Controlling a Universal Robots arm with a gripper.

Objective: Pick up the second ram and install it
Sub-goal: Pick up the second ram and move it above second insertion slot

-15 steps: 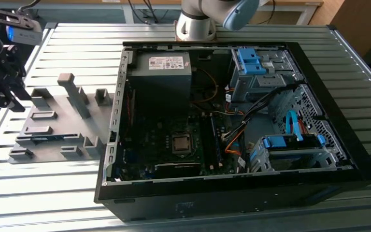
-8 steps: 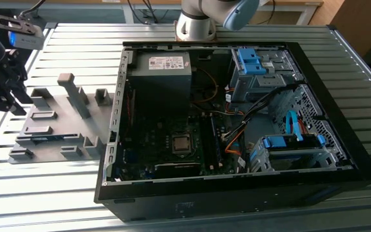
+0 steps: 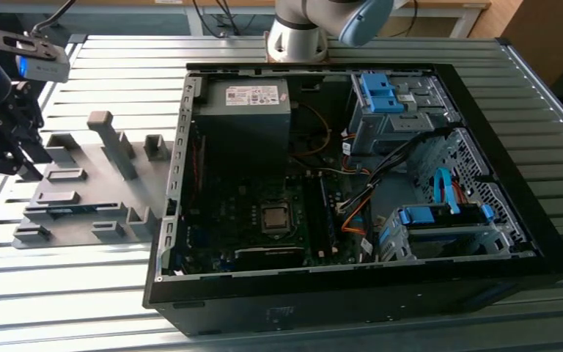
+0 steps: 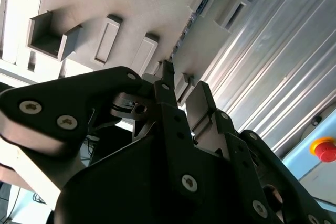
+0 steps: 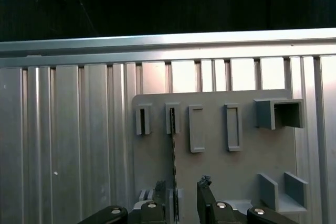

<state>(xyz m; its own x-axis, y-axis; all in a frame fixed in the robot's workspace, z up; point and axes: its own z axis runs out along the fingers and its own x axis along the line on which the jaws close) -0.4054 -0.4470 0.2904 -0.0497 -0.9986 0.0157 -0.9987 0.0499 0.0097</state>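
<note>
The second ram (image 5: 172, 167) is a thin green strip seen edge-on, standing in a narrow slot block on the grey holder plate (image 5: 247, 156). In the second wrist view the ram (image 4: 185, 31) runs as a dark line away from the fingertips. My gripper (image 5: 182, 199) is open just above the plate, and the strip passes between its two black fingers (image 5: 206, 196), closer to one of them. In the exterior view the gripper (image 3: 20, 150) hangs over the plate's end at the exterior view's left, near a greenish strip, the ram (image 3: 67, 210).
An open black PC case (image 3: 360, 191) lies on the slatted metal table (image 5: 63, 145), at the exterior view's right of the holder plate (image 3: 96, 198). A tall grey post rises from the plate. A neighbouring slot block (image 5: 142, 119) stands beside the ram's. A red button (image 4: 325, 149) sits beyond the table.
</note>
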